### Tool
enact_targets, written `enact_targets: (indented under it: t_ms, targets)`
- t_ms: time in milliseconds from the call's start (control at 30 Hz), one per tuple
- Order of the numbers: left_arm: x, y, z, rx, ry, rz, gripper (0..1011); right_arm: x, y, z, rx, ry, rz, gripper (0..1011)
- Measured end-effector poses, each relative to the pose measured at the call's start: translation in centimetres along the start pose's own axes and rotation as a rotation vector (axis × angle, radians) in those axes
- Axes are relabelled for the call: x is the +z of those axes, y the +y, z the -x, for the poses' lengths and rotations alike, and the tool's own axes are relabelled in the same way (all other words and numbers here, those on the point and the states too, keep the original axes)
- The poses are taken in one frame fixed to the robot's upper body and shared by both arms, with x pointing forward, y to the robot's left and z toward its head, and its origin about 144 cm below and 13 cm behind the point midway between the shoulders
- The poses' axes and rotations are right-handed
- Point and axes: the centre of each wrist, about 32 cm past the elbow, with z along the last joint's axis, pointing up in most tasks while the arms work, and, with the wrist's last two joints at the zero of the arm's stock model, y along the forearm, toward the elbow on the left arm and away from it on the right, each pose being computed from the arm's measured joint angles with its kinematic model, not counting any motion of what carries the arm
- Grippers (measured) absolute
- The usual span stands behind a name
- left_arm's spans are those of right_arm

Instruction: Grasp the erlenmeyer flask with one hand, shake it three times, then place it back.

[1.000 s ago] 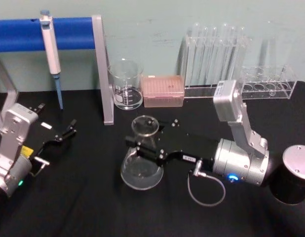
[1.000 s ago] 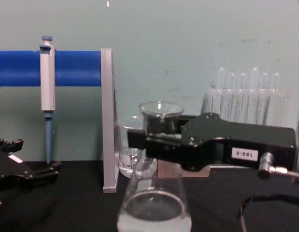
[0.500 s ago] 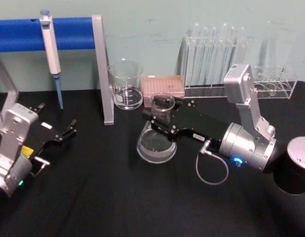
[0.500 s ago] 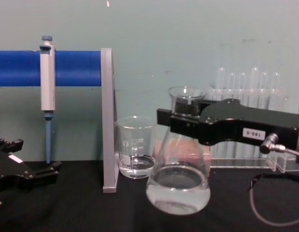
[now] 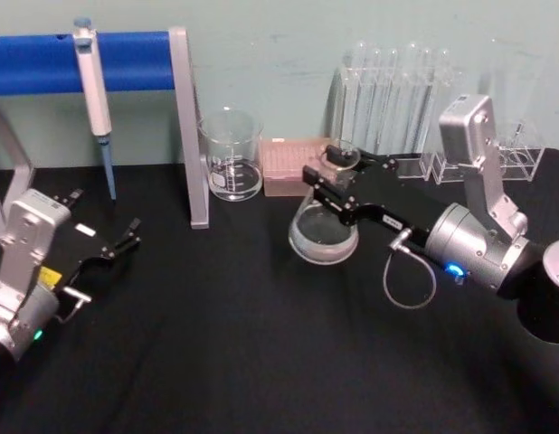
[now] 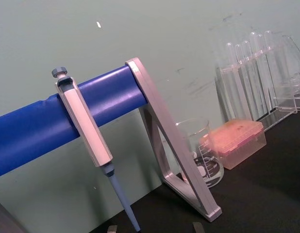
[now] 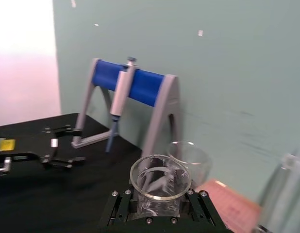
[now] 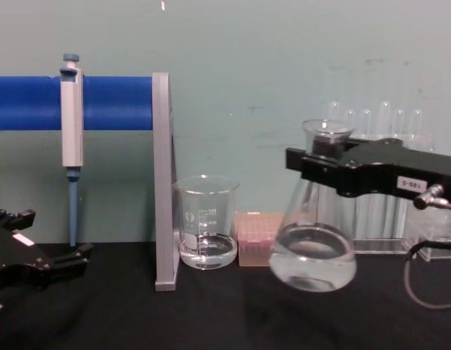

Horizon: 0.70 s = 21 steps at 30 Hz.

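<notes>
The erlenmeyer flask [image 5: 323,233] [image 8: 313,248] [image 7: 159,187] is clear glass with some clear liquid in its wide base. It hangs tilted above the black table, right of centre, in front of the pink box. My right gripper [image 5: 332,181] [image 8: 317,162] [image 7: 157,206], black with a small white label and a silver cable connector, is shut on the flask's neck just under the rim. My left gripper [image 5: 126,237] [image 8: 61,261] rests low at the left edge, open and holding nothing.
A glass beaker [image 5: 231,155] [image 8: 206,222] and a pink tip box [image 5: 293,165] stand at the back. A blue-barred stand [image 5: 184,127] holds a pipette [image 5: 94,90]. Test tubes in a clear rack [image 5: 393,99] stand behind the right arm. A black cylinder [image 5: 549,298] sits far right.
The right gripper has carried the flask to the right and farther back, away from the table's middle, and the flask now tilts. The left arm has stayed still.
</notes>
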Motion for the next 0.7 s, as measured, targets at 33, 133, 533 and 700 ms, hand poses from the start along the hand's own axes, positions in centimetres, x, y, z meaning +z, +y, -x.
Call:
enact_targets:
  t_ms: [33, 133, 533, 700]
  targets:
    - [0.0, 0.0, 0.0, 0.000, 0.000, 0.000, 1001, 0.0, 0.0, -0.1, -0.007, 0.000, 0.001, 449]
    - [0.0, 0.0, 0.0, 0.000, 0.000, 0.000, 1001, -0.1, -0.4, -0.6, -0.051, 0.000, 0.004, 449]
    - [0.0, 0.0, 0.0, 0.000, 0.000, 0.000, 1001, -0.2, -1.7, -1.2, -0.143, 0.002, 0.016, 449]
    - [0.0, 0.0, 0.0, 0.000, 0.000, 0.000, 1001, -0.2, -2.1, -1.3, -0.166, 0.002, 0.017, 449]
